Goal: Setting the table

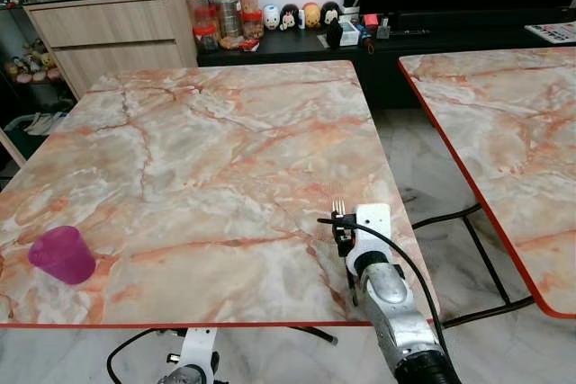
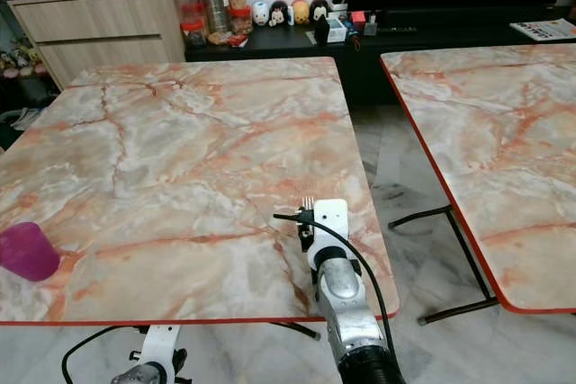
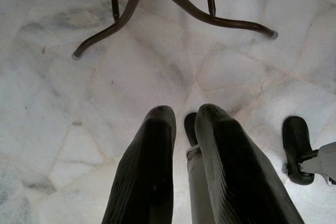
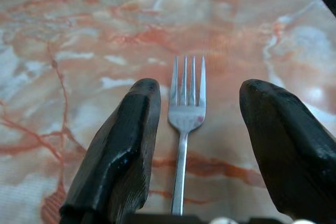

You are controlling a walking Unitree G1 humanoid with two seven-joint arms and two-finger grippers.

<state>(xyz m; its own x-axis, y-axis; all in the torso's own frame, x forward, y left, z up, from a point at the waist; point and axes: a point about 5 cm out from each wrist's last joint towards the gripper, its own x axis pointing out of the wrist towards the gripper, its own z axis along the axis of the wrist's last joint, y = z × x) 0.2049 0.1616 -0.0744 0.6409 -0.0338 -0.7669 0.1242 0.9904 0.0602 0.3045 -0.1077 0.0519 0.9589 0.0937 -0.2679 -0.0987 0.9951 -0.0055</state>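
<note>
The fork (image 4: 185, 129) lies flat on the marble table (image 1: 207, 159), tines pointing to the far side, close to the table's near right corner. The right gripper (image 4: 197, 135) sits over it with its two black fingers spread wide on either side of the handle, touching neither tines nor stem, so it grips nothing. From this I judge the step in hand to be placing the fork at a setting; whether it is being released or about to be picked up cannot be told. If it is placed, the next move calls for the arm to lift straight up and back without nudging the handle, since the fork lies near the right edge.

The right wrist view gives the clear gap between fingers and fork; from the head, only the tine tips (image 1: 338, 206) peek past the white wrist housing. A purple cup (image 1: 62, 254) stands at the near left corner, well apart from the fork. The left gripper (image 3: 184, 129) hangs below the tabletop over the tiled floor (image 3: 63, 103), its fingers a narrow gap apart and holding nothing. A second marble table (image 1: 504, 123) stands to the right.
</note>
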